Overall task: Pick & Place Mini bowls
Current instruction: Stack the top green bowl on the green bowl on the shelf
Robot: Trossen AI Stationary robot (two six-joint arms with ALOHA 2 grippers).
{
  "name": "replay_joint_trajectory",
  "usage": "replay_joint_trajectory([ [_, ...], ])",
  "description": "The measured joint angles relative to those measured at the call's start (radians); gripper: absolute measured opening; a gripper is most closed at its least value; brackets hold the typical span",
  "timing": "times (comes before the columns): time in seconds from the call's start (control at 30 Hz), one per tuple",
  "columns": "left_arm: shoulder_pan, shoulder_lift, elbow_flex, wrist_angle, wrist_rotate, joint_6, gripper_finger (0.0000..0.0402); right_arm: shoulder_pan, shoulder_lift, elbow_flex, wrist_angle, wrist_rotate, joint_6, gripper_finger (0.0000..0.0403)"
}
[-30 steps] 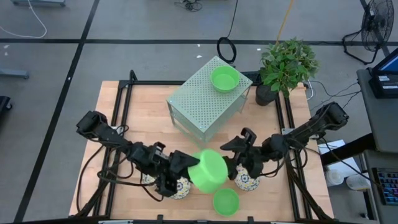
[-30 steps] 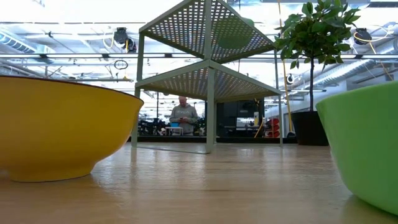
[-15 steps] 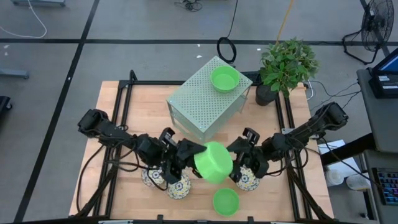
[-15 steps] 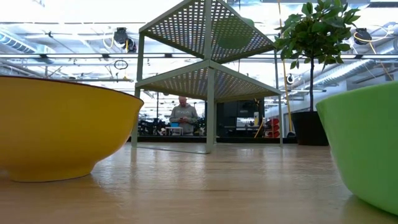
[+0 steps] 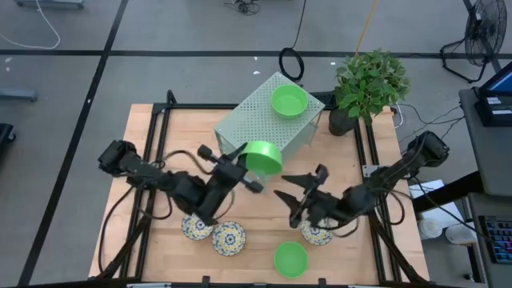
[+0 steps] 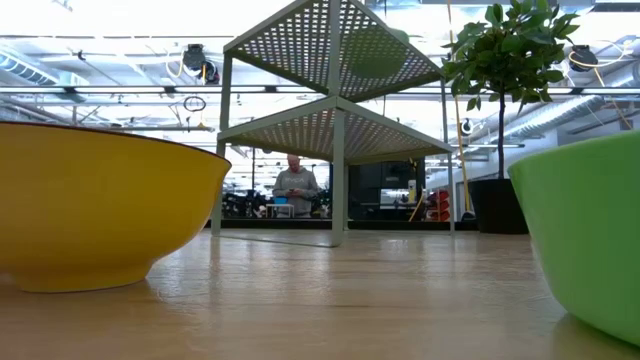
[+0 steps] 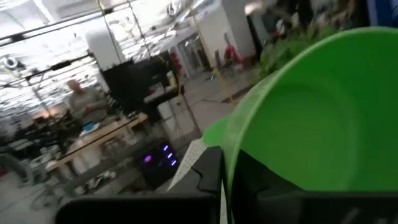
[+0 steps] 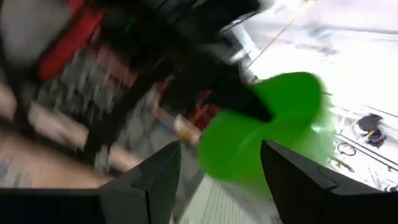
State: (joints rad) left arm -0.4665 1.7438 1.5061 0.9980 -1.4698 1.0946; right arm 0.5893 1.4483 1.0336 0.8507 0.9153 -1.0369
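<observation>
A: Start at the left. What has the left gripper got?

B: A green bowl, pinched by its rim; the fingers are clamped tight on the edge, as the left wrist view shows. The bowl hangs in the air, tipped on its side, right at the near corner of the box.

A: And the spot it is heading for, by your guess?

B: Likely the box top, where another green bowl already sits. That top lies up and away from the held bowl, toward the plant. So the move turns on lifting over the box edge and levelling the bowl.

A: On the table below?

B: Two patterned bowls side by side near the front edge, then a third green bowl further right, closer to the front.

A: The right gripper?

B: Jaws wide apart, holding nothing, hovering above a third patterned bowl. It is the nearer arm for that one and for the front green bowl.
</observation>
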Motion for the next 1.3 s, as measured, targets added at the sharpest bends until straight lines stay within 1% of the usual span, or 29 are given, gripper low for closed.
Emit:
replay_joint_trajectory([
  [0.1, -0.002, 0.000, 0.005, -0.122, -0.019, -0.071, 0.0006, 0.009, 0.002, 0.079, -0.315, 0.027, 0.104, 0.0210],
  [0.17, 0.003, 0.000, 0.005, -0.235, -0.034, -0.160, 0.0012, 0.019, 0.003, 0.105, -0.432, 0.026, 0.155, 0.0210],
  [0.23, 0.008, 0.000, 0.004, -0.341, -0.053, -0.283, 0.0024, 0.032, 0.003, 0.113, -0.476, 0.041, 0.148, 0.0210],
  [0.33, 0.000, 0.000, 0.004, -0.483, -0.074, -0.452, 0.0034, 0.065, 0.003, 0.113, -0.514, 0.111, 0.041, 0.0210],
  [0.4, -0.017, 0.000, 0.004, -0.577, -0.080, -0.555, 0.0033, 0.095, 0.003, 0.113, -0.535, 0.151, 0.004, 0.0210],
  [0.5, -0.054, 0.000, 0.004, -0.718, -0.044, -0.725, 0.0016, 0.143, 0.003, 0.113, -0.546, 0.188, 0.054, 0.0210],
  [0.53, -0.067, 0.000, 0.004, -0.762, -0.008, -0.789, 0.0009, 0.159, 0.003, 0.113, -0.555, 0.193, 0.086, 0.0210],
  [0.63, -0.098, 0.000, 0.003, -0.904, 0.167, -1.014, 0.0010, 0.202, 0.003, 0.113, -0.588, 0.207, 0.166, 0.0210],
  [0.7, -0.095, -0.002, 0.004, -0.992, 0.333, -1.168, 0.0015, 0.229, 0.003, 0.113, -0.601, 0.185, 0.227, 0.0210],
  [0.77, -0.078, -0.002, 0.004, -1.110, 0.475, -1.321, 0.0014, 0.255, 0.003, 0.113, -0.593, 0.162, 0.261, 0.0210],
  [0.8, -0.065, -0.002, 0.004, -1.168, 0.568, -1.378, 0.0011, 0.263, 0.003, 0.113, -0.585, 0.159, 0.265, 0.0210],
  [0.9, -0.014, 0.002, 0.003, -1.322, 0.798, -1.534, 0.0006, 0.277, 0.003, 0.113, -0.563, 0.162, 0.268, 0.0210],
  [1.03, 0.079, -0.003, 0.003, -1.395, 1.062, -1.631, 0.0015, 0.277, 0.003, 0.113, -0.570, 0.164, 0.280, 0.0210],
  [1.1, 0.115, -0.005, 0.004, -1.415, 1.188, -1.661, 0.0012, 0.272, 0.002, 0.113, -0.573, 0.161, 0.301, 0.0210],
  [1.17, 0.139, -0.006, 0.004, -1.457, 1.264, -1.679, 0.0006, 0.263, 0.003, 0.126, -0.613, 0.158, 0.338, 0.0210],
  [1.23, 0.163, -0.006, 0.004, -1.497, 1.316, -1.690, 0.0008, 0.255, 0.003, 0.163, -0.713, 0.138, 0.424, 0.0210],
  [1.27, 0.173, -0.006, 0.004, -1.505, 1.343, -1.694, 0.0012, 0.249, 0.003, 0.191, -0.786, 0.100, 0.493, 0.0210],
  [1.3, 0.181, -0.006, 0.004, -1.509, 1.373, -1.700, 0.0015, 0.241, 0.003, 0.223, -0.868, 0.038, 0.582, 0.0210],
])
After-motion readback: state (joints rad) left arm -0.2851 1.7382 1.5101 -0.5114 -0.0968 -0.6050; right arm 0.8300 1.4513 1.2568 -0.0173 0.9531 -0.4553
